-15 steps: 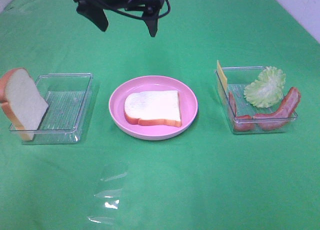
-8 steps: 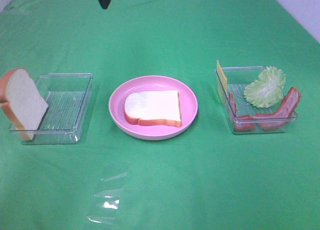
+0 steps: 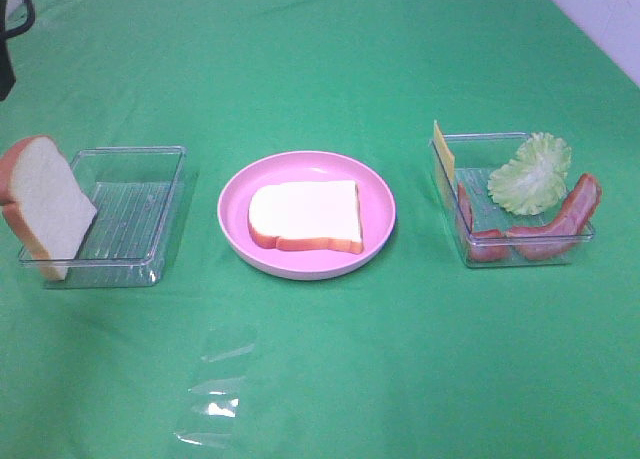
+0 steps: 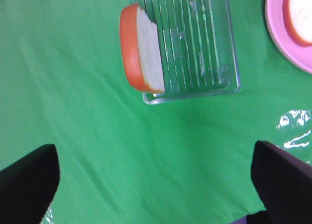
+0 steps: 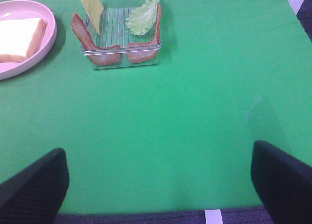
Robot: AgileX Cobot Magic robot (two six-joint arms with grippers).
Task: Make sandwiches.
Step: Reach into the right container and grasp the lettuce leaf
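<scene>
One toy bread slice (image 3: 305, 216) lies flat on the round pink plate (image 3: 375, 184) in the middle. A second bread slice (image 3: 40, 207) leans upright at the near-left end of the left clear tray (image 3: 140, 214). The right clear tray (image 3: 478, 194) holds a yellow cheese slice (image 3: 443, 149), a lettuce leaf (image 3: 530, 174) and bacon strips (image 3: 560, 219). My left gripper (image 4: 156, 185) is open and empty, high above the cloth near the leaning bread slice (image 4: 141, 48). My right gripper (image 5: 158, 185) is open and empty, well short of the tray with the bacon (image 5: 97, 50), lettuce (image 5: 141, 16) and cheese (image 5: 92, 9).
Green cloth covers the table. A crumpled clear plastic film (image 3: 215, 389) lies on it in front of the plate. A dark part of the left arm (image 3: 5, 59) shows at the far left edge. The table's near edge (image 5: 146, 216) shows in the right wrist view.
The left arm has swung from the top middle of the high view to the far left edge. The bread, trays and plate have not moved.
</scene>
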